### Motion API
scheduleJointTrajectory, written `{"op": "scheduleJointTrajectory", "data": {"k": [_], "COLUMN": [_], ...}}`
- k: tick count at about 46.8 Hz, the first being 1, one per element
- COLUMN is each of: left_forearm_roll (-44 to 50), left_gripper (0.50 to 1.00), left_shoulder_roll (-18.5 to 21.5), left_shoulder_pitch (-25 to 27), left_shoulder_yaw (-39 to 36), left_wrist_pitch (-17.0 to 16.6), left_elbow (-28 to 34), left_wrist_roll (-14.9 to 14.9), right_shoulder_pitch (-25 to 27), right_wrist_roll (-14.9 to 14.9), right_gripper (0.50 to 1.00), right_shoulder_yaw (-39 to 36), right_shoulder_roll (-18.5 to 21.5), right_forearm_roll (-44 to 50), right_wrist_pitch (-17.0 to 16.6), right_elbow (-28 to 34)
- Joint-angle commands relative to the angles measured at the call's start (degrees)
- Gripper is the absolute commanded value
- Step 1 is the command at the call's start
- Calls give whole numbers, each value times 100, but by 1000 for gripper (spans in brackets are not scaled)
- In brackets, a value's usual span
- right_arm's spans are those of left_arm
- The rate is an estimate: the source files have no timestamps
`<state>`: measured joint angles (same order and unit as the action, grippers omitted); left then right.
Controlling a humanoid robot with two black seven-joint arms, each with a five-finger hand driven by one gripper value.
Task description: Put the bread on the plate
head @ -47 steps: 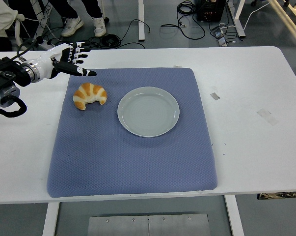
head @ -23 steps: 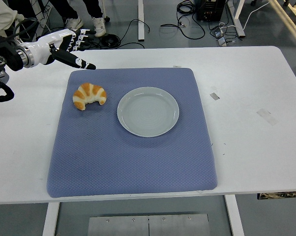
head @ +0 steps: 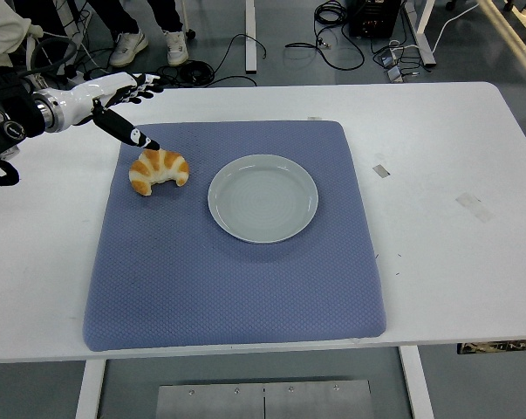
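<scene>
1. Where the mat (head: 236, 262) covers the table (head: 446, 227), the plate (head: 263, 198) sits bare.
2. Left of the plate, apart, lies the bread (head: 159, 168).
3. Just behind it hovers the left hand (head: 114, 96), fingers spread, grasping nothing, thumb tip nearly touching it.

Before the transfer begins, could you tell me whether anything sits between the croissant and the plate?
Nothing visible does: only bare blue mat lies between the croissant and the empty plate to its right. The left hand hovers open just above the croissant.

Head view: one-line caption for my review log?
Left hand open above croissant on blue mat, empty plate beside it.
</scene>
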<state>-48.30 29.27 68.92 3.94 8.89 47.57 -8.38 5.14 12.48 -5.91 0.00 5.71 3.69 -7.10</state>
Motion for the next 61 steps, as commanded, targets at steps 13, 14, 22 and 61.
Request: {"op": "scheduleJointTrajectory", "data": {"k": [13,14,22,61], "left_forearm_roll": [-461,-452,-452,-250], "left_gripper": [980,980,980,971], "left_shoulder_roll": [-45,-45,-45,-475], "left_shoulder_pitch": [-291,-291,-335,-441], "left_shoulder_yaw": [-7,-7,-42,-218], "left_wrist_pitch": [-54,-45,-45,-379], "left_elbow": [-11,-11,-90,-336], "left_wrist_roll": [29,29,29,20], "right_shoulder_pitch": [4,4,4,-5], "right_wrist_roll": [0,0,0,0], "right_gripper": [1000,1000,1000,1000], "right_shoulder_yaw": [2,2,2,2], "right_shoulder_roll": [0,0,0,0], "right_forearm_roll": [0,0,0,0], "right_wrist_pitch": [0,0,0,0], "right_elbow": [-2,-2,-2,-2]}}
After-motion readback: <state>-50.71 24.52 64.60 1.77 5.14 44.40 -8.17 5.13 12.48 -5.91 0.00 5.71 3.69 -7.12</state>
